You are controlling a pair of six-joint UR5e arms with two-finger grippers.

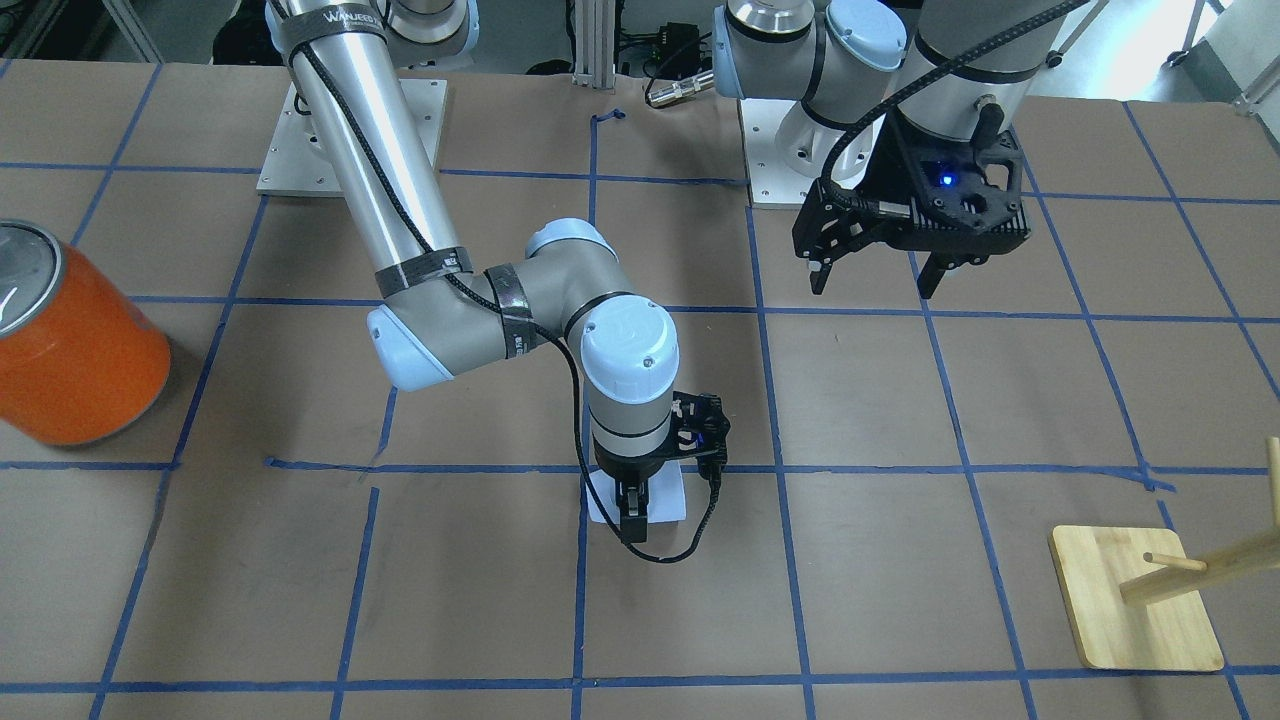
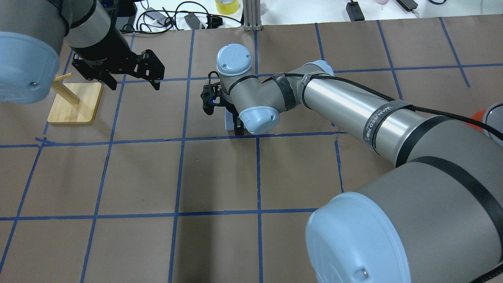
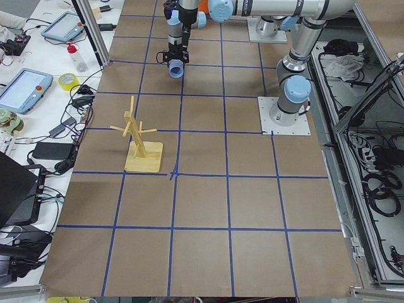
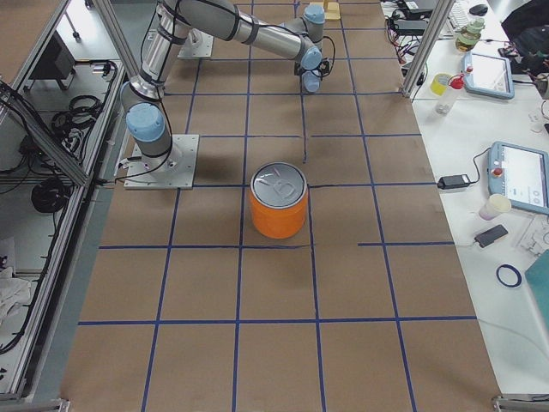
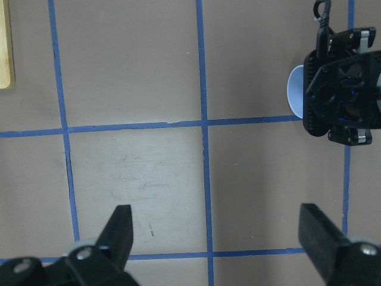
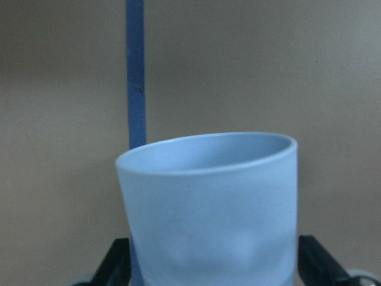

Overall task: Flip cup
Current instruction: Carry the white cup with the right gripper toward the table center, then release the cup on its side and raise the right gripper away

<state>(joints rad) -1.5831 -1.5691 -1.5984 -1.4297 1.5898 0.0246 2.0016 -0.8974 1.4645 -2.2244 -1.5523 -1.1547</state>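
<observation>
The cup (image 1: 662,496) is a small pale blue tumbler near the table's middle, lying on the brown paper. My right gripper (image 1: 634,520) points down and is open over it. In the right wrist view the cup (image 6: 208,202) fills the space between the two black fingers (image 6: 116,265), its side toward the camera and its open rim in sight at the top. It also shows in the overhead view (image 2: 228,120) and the left wrist view (image 5: 295,92), mostly hidden by the right wrist. My left gripper (image 1: 870,280) hangs open and empty above the table, apart from the cup; its fingers (image 5: 119,232) are spread wide.
A large orange can (image 1: 75,340) with a silver top stands at the table's end on my right. A wooden peg stand (image 1: 1135,600) on a square base stands on my left, also in the overhead view (image 2: 74,102). Blue tape lines cross the brown paper.
</observation>
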